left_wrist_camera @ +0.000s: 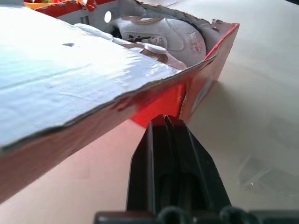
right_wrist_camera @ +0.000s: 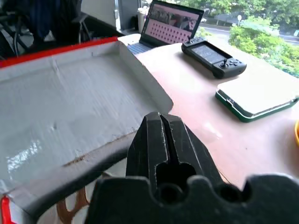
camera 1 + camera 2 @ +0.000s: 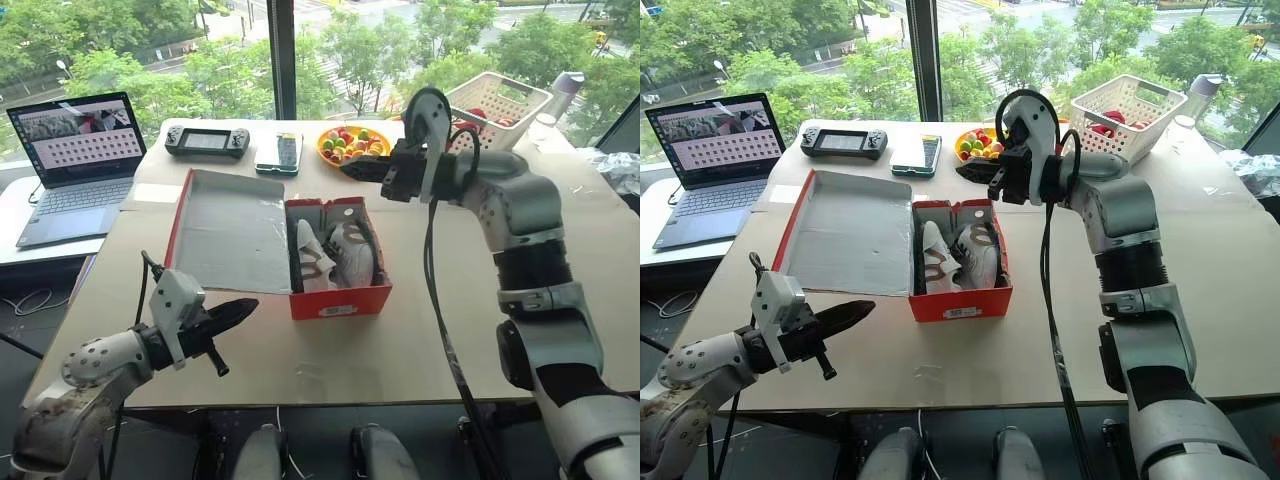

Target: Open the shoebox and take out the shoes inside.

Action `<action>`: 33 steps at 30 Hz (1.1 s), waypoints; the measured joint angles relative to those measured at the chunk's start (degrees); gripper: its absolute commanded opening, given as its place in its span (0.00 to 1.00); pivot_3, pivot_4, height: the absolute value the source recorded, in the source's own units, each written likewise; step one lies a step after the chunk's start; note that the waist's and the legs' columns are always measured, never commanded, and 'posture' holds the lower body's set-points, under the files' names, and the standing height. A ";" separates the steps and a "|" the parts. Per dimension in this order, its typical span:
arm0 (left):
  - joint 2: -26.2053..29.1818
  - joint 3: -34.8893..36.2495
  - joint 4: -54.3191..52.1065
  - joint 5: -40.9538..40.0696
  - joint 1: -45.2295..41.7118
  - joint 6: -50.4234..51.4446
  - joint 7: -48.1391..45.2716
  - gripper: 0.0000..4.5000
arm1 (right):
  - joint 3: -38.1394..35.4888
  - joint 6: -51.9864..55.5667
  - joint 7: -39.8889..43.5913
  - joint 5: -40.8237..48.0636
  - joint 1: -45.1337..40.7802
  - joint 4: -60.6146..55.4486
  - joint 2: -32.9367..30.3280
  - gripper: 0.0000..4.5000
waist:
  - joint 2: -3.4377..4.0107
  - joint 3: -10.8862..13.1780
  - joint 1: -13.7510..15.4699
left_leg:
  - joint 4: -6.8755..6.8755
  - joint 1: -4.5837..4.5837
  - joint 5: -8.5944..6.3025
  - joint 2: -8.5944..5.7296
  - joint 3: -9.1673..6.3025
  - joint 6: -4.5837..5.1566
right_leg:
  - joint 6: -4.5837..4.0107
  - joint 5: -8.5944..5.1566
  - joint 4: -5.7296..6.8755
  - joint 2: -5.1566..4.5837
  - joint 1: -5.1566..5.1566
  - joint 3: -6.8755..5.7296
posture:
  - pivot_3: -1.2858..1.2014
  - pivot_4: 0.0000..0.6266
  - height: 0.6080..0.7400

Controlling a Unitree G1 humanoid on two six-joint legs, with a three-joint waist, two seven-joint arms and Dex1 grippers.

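The shoebox [image 3: 300, 250] sits mid-surface, lid laid flat open to the robot's left; the shoes [image 3: 335, 255] lie side by side inside. They look light and soft-sided (best pinched at the collar or heel). Right claw [image 3: 352, 168] hangs above the box's far edge, fingers pressed together, empty. Left claw [image 3: 240, 311], likewise closed, hovers near the lid's front corner.

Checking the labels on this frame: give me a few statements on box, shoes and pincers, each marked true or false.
1. The shoebox lid lies flat open on the table. True.
2. Both shoes are out on the table. False: they sit inside the box.
3. The right pincer holds a shoe. False: it is shut on nothing, above the box.
4. The left pincer is shut, near the lid's front edge. True.
5. A laptop stands open beside the table. True.
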 measured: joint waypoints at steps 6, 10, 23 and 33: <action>10.25 11.80 6.42 -4.19 3.76 3.92 -7.93 0.00 | 2.58 0.94 0.99 -0.78 4.06 -3.34 -0.01 0.00 | 0.08 0.05 -0.83 | -0.03 0.08 0.01 0.07 0.00 -0.02 | 0.17 -0.16 0.06 0.09 -0.05 0.02 | 0.52 0.24 0.95; 13.72 20.90 11.36 -6.15 4.50 6.04 -12.09 0.00 | 2.59 2.88 1.70 -0.30 4.11 -6.21 -0.09 0.00 | 0.12 0.08 -0.58 | -0.03 0.09 0.02 0.06 0.01 -0.05 | 0.00 -0.37 0.00 0.03 -0.03 0.02 | 0.52 0.24 0.95; 25.15 24.56 24.05 -14.09 -11.69 10.58 -22.58 0.00 | 4.19 7.16 1.80 -0.64 4.99 -8.35 -0.60 0.00 | 0.12 0.14 -0.24 | -0.08 0.10 0.05 -0.05 0.07 -0.12 | -0.16 -0.25 0.01 -0.16 0.01 -0.08 | 0.52 0.24 0.95; 14.05 1.87 30.11 -2.67 -20.71 -1.99 -23.57 0.00 | 7.93 8.28 -1.32 -5.38 2.45 -1.88 1.27 0.06 | 0.09 0.16 -0.41 | -0.08 0.02 0.08 -0.01 0.07 -0.15 | -0.07 -0.02 0.06 0.00 -0.03 -0.07 | 0.52 0.24 0.95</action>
